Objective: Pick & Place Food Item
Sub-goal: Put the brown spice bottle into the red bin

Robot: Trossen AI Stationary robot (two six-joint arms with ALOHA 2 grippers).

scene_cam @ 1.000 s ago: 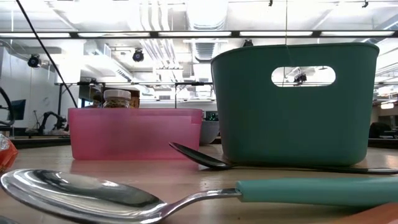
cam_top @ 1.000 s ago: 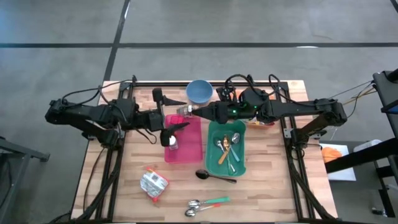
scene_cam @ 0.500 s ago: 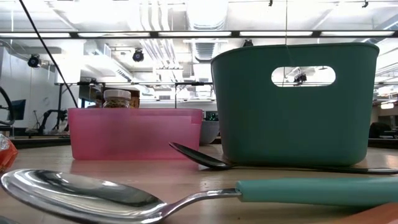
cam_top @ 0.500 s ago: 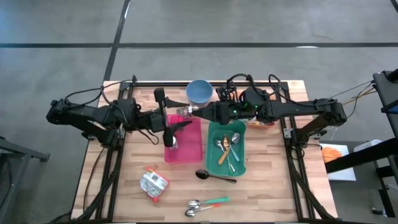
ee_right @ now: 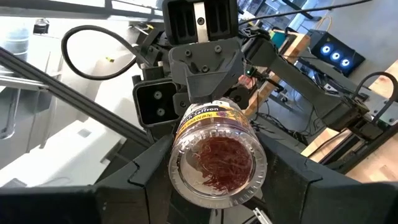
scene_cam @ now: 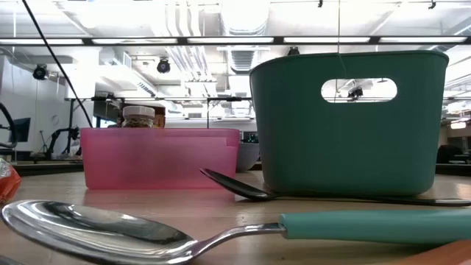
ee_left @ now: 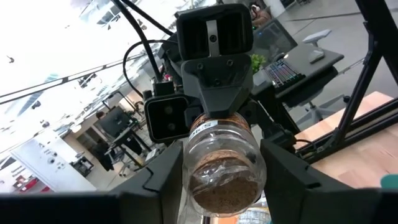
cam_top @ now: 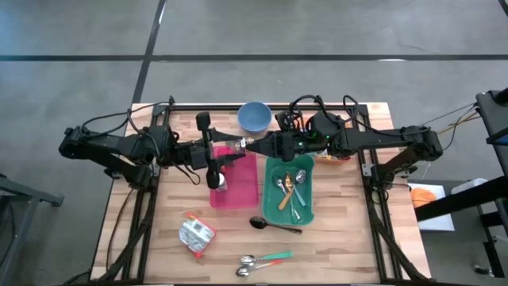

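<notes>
Wooden table (cam_top: 159, 230), both arms reaching inward to meet above the far end of the pink bin (cam_top: 254, 179), which sits beside the green bin (cam_top: 305, 208). Right gripper (cam_top: 243, 144) pinches a small clear jar (cam_top: 230, 146) in the air, over the bin's edge. The jar lies level, long axis along the line between the two wrists, one end toward each. Left gripper (cam_top: 216, 151) sits at the jar's free end, the jar snug in its mouth in the left wrist view; whether it grips, I cannot tell. Judged a handover. A second jar (cam_top: 220, 183) stands inside the pink bin.
</notes>
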